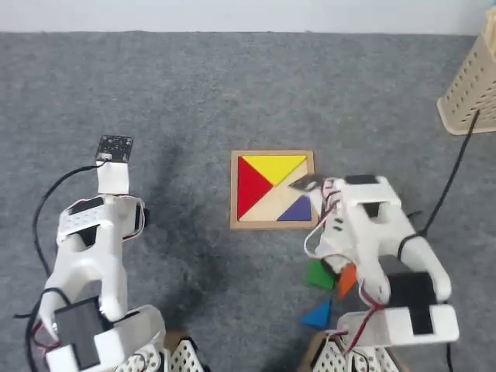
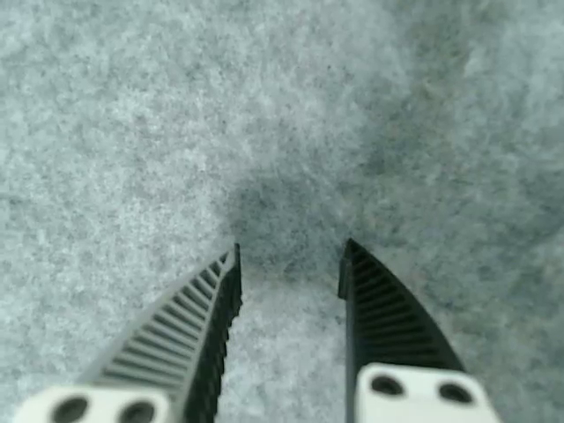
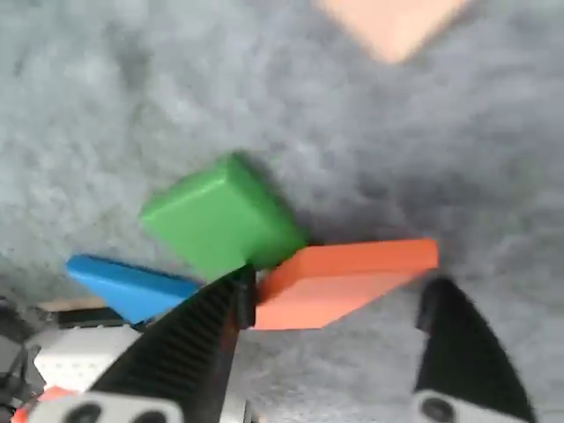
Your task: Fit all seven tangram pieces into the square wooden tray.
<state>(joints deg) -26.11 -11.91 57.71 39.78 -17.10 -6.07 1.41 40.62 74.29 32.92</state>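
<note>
The square wooden tray lies mid-table and holds a yellow triangle, a red triangle and a purple triangle. Beside the tray's near right corner lie a green piece, an orange piece and a blue triangle, with the right arm over them. In the right wrist view my right gripper is open, low over the orange piece, with the green piece and the blue triangle beside one finger. My left gripper is open over bare carpet.
Grey carpet covers the table. A tan perforated stand sits at the far right edge. The left arm stands well left of the tray, with a cable looping beside it. A tray corner shows beyond the right gripper.
</note>
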